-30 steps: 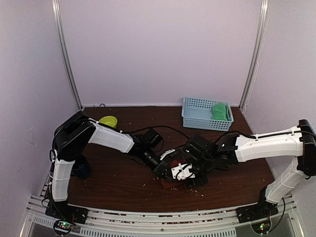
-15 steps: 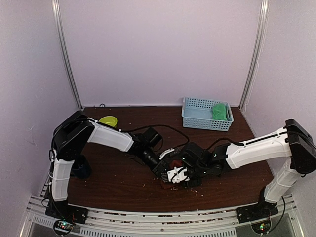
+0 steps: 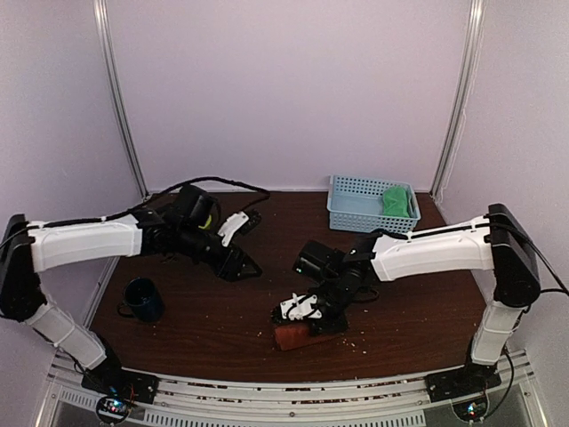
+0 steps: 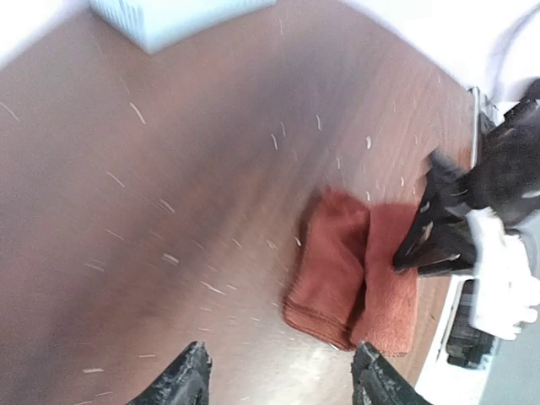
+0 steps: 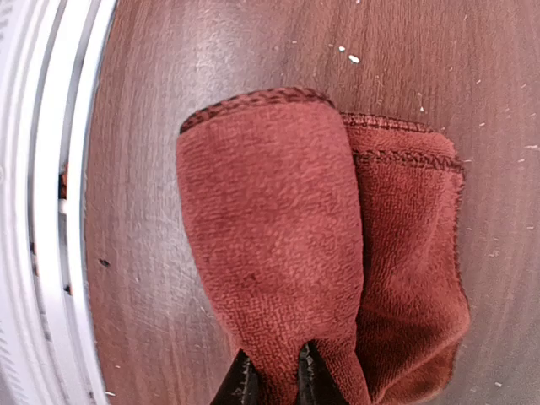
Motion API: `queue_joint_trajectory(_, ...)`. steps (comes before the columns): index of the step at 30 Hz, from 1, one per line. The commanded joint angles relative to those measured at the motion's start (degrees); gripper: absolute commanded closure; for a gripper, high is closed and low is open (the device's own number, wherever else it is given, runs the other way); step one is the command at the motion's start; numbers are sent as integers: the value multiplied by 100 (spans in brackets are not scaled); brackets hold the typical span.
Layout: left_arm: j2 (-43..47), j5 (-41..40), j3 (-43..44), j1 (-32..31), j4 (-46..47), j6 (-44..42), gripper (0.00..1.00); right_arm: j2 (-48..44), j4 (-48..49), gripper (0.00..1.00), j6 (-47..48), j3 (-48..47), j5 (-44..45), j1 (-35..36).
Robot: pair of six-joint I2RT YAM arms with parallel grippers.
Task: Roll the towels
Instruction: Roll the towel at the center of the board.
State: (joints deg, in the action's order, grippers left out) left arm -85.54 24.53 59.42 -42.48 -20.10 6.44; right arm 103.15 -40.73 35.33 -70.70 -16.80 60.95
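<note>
The rust towel (image 3: pixel 292 337) lies partly rolled near the table's front edge; it also shows in the left wrist view (image 4: pixel 354 278) and the right wrist view (image 5: pixel 278 253). My right gripper (image 3: pixel 308 313) is shut, and in the right wrist view (image 5: pixel 277 385) it pinches a fold of the towel's thicker roll. My left gripper (image 3: pixel 242 264) is open and empty, well up and left of the towel; in the left wrist view (image 4: pixel 283 380) its fingers stand wide apart. The green towel (image 3: pixel 397 200) lies in the light-blue basket (image 3: pixel 354 210).
A dark blue mug (image 3: pixel 142 300) stands at the front left. A yellow-green bowl (image 3: pixel 208 216) is mostly hidden behind my left arm. Crumbs are scattered over the brown table (image 3: pixel 418 302). A metal rail (image 3: pixel 293 396) runs along the front edge.
My left gripper has let go of the rust towel and pulled back up and left, now open. My right gripper has just closed on the towel near the front edge.
</note>
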Motion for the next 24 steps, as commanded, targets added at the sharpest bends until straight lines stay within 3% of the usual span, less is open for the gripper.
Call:
queue_joint_trajectory(1, 1588, -1735, -866, -688, 819, -870, 36, 831, -1403, 88, -346, -745, -1375, -495)
queue_joint_trajectory(3, 2105, -2513, -1180, -1350, 1242, -1370, 28, 1229, -1698, 89, -298, -1166, -1577, -681)
queue_joint_trajectory(7, 1985, -3436, -877, -1975, 789, -1694, 27, 1922, -2177, 89, -217, -1906, -1856, -1076)
queue_joint_trajectory(11, 1761, -3258, -785, -2718, 1032, -2096, 27, 2656, -2647, 89, -71, -2552, -2236, -1466)
queue_joint_trajectory(13, 1262, -2993, -673, -2834, 917, -2138, 29, 2914, -2768, 89, 18, -2784, -2316, -1543)
queue_joint_trajectory(17, 111, -3199, -406, -2980, 872, -2093, 30, 3388, -3059, 89, 130, -3245, -2554, -1611)
queue_joint_trajectory(24, -1149, -3408, -180, -3003, 1207, -2365, 30, 3207, -2856, 89, 31, -3100, -2518, -1636)
